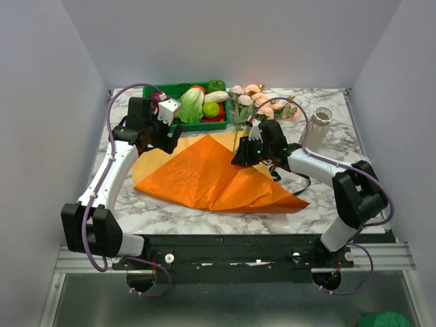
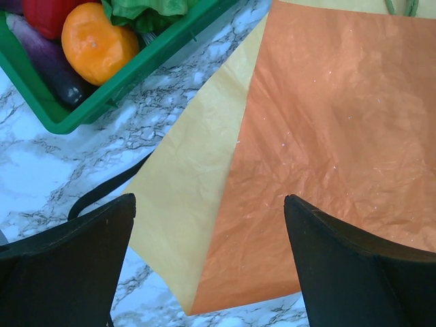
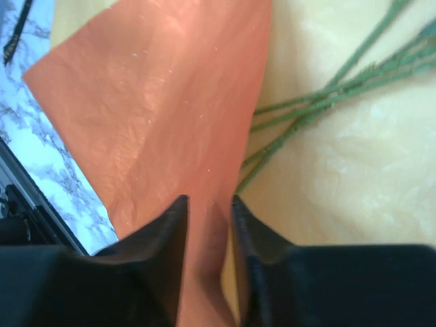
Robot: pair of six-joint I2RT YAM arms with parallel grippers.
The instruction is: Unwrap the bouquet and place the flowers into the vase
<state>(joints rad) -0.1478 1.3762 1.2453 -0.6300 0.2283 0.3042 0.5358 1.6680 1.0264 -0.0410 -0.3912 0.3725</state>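
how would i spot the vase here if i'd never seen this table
Start at the marble table and go to its far right corner. Just right of the peach-pink roses is the vase. It is cream-white with a round open mouth, alone on bare marble, unlike the pale items packed in the green tray.

A green tray (image 1: 204, 125) stood at the back left of the white marble desk (image 1: 157, 211), holding a pale lettuce head (image 1: 192, 105), a white roll (image 1: 216, 97), a round green fruit (image 1: 211, 109), an orange fruit (image 2: 99, 42), a red pepper (image 2: 48, 13) and a dark purple eggplant (image 2: 48, 61).
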